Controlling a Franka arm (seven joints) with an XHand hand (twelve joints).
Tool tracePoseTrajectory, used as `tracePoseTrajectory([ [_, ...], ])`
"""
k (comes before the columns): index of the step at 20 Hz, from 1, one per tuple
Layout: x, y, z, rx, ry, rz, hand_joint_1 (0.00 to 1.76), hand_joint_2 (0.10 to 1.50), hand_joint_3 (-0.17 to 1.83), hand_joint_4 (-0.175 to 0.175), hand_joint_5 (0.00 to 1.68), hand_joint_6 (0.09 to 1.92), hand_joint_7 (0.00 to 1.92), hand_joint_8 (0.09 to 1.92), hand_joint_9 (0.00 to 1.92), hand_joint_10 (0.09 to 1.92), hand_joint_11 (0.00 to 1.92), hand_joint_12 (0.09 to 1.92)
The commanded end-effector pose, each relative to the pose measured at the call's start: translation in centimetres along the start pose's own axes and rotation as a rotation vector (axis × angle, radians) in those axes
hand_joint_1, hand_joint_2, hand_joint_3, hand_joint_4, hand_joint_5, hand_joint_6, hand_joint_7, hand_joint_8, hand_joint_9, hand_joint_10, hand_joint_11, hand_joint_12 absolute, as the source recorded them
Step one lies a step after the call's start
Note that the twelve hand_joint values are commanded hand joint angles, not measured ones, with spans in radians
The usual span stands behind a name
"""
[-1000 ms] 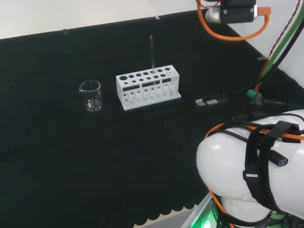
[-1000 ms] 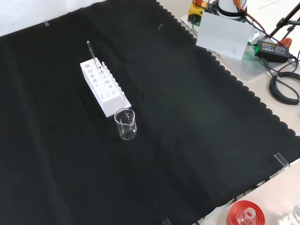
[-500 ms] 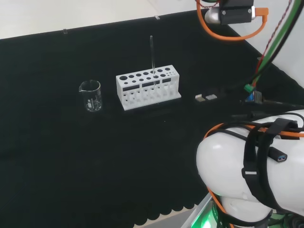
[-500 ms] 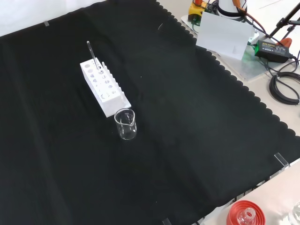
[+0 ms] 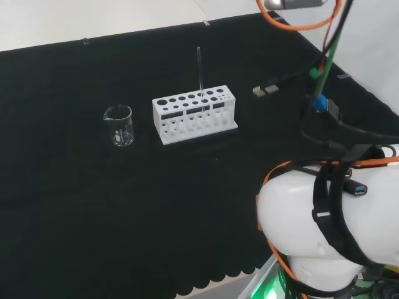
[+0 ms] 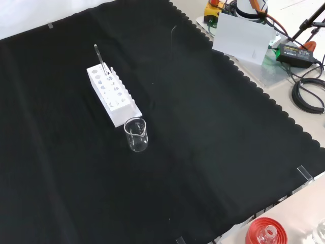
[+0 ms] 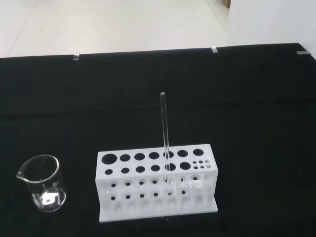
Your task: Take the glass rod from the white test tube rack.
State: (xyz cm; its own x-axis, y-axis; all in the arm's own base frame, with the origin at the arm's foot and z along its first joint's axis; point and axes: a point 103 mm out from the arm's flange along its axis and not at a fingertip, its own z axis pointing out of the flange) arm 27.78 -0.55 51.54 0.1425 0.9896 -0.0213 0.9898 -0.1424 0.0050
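Rod stands upright in the white rack, in a back-row hole just right of the rack's middle in your head view. Left to right there: beaker on the black tabletop, then rack just beside it, apart, then the arm's white link lower right. Front view: beaker sits right at the rack's near end. Robot hand state: you cannot tell.

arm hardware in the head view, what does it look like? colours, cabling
The arm has rounded glossy white links. Orange cables and black cables and straps run over it; a green cable hangs above with a blue connector. A green glow shows at the base.
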Motion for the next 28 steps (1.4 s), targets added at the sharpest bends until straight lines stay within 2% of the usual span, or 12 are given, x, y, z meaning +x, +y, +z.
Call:
tracePoseTrajectory([
  [1, -0.7, 4.0, -1.2, 0.014, -0.055, -0.029, 0.68, 1.13, -0.17, -0.084, 0.52, 0.11, 0.50, 0.83, 0.62, 0.86, 0.32, 1.43],
  [11, 0.4, 8.6, 0.2, 0.073, -0.076, -0.116, 0.67, 1.13, -0.17, -0.088, 0.51, 0.12, 0.51, 0.83, 0.61, 0.85, 0.31, 1.43],
  [17, 0.4, 11.2, 1.7, 0.106, -0.063, -0.174, 0.66, 1.14, -0.17, -0.099, 0.53, 0.16, 0.52, 0.83, 0.65, 0.84, 0.44, 1.37],
  [25, -0.1, 14.6, 3.3, 0.144, -0.053, -0.198, 0.66, 1.14, -0.17, -0.102, 0.53, 0.22, 0.54, 0.83, 0.68, 0.81, 0.51, 1.33],
  [28, -0.4, 15.6, 4.5, 0.164, -0.037, -0.202, 0.65, 1.14, -0.17, -0.102, 0.49, 0.32, 0.54, 0.83, 0.70, 0.80, 0.53, 1.32],
])
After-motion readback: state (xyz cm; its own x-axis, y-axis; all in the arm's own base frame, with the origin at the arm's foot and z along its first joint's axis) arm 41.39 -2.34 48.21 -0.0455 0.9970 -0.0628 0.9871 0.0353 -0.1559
